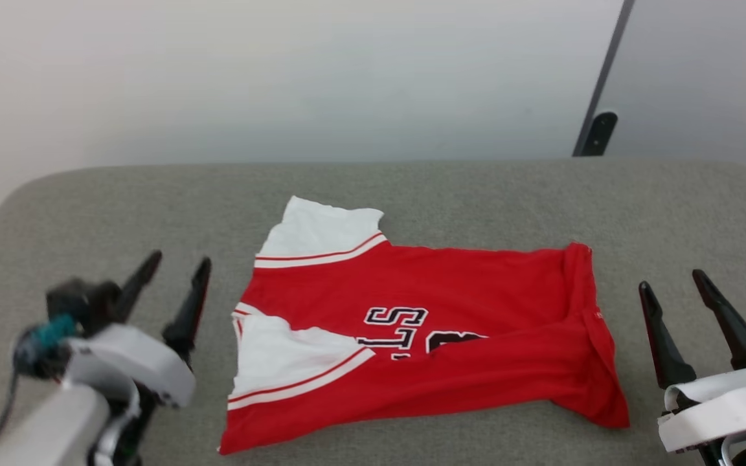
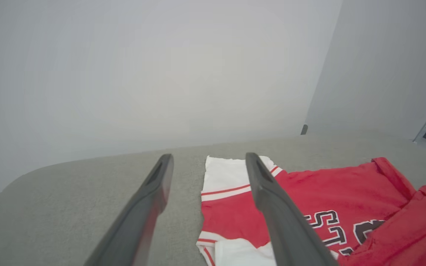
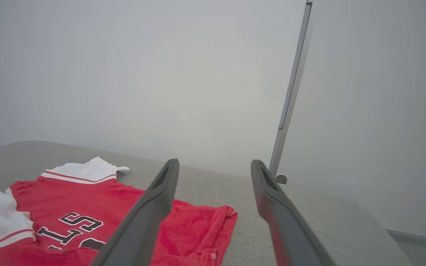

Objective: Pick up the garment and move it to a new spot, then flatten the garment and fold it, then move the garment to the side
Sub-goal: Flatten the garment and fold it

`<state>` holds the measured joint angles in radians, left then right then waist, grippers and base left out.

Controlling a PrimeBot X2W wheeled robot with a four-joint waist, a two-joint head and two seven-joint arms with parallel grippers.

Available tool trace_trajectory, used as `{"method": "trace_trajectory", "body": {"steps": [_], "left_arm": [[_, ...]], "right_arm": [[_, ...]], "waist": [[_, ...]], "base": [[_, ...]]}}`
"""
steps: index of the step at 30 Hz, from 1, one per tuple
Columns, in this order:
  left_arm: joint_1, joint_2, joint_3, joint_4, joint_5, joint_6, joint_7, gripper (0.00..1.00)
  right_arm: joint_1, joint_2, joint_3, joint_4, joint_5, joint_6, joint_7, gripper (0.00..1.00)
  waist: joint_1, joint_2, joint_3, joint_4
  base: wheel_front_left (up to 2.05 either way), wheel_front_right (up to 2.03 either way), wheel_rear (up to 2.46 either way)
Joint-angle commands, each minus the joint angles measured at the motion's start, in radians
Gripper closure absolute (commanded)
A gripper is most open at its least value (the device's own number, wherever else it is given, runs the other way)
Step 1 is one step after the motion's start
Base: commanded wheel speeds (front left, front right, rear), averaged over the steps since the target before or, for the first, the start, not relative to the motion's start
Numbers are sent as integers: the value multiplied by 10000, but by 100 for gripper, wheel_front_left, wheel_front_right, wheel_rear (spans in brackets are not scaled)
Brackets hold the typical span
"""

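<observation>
The garment [image 1: 451,291], a red jersey with white sleeves and black white-outlined letters, lies partly folded in the middle of the grey table [image 1: 412,188]. Its lower edge is turned up over part of the lettering. My left gripper [image 1: 175,262] hovers open just left of the jersey, level with its sleeves, with nothing between the fingers. My right gripper [image 1: 671,281] stands open to the right of the jersey's hem, also holding nothing. The left wrist view shows the garment [image 2: 309,199] past the left gripper [image 2: 207,159]. The right wrist view shows the garment [image 3: 68,207] left of the right gripper [image 3: 213,162].
The table has a rounded grey padded top; its far edge runs below a pale wall [image 1: 282,77]. A dark grey post [image 1: 599,90] stands at the back right, also seen as the post [image 3: 290,99]. Bare table surface lies on both sides of the jersey.
</observation>
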<state>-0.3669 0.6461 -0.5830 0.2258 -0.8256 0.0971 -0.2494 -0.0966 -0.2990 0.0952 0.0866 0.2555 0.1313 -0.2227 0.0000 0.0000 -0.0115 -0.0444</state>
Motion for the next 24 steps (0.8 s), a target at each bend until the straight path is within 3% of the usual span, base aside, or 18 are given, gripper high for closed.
{"method": "trace_trajectory", "body": {"steps": [1, 6, 11, 17, 24], "left_arm": [[-372, 125, -14, 82, 92, -170, 166, 0], [-1780, 515, -87, 439, -329, -1028, 1659, 0], [-3557, 909, -251, 848, -970, -1670, 4248, 0], [-5800, 1263, -587, 1350, -1402, -1887, 7473, 0], [-7665, 1468, -1112, 1853, -1183, -1926, 10071, 0]], "right_arm": [[91, 113, -155, -113, -102, -12, -106, 0], [-75, 355, -232, -296, -110, -12, -208, 0], [-472, 558, -179, -443, -58, -12, -281, 0], [-1068, 828, 116, -335, 18, -12, -368, 0], [-1611, 1198, 399, -259, 83, -12, -423, 0]], "waist": [[0, 0, 370, -336], [0, 0, 1231, -864], [0, 0, 2360, -1418], [0, 0, 3636, -2158], [0, 0, 4748, -2949]], "base": [[0, 0, 0], [0, 0, 0], [0, 0, 0], [0, 0, 0], [0, 0, 0]]}}
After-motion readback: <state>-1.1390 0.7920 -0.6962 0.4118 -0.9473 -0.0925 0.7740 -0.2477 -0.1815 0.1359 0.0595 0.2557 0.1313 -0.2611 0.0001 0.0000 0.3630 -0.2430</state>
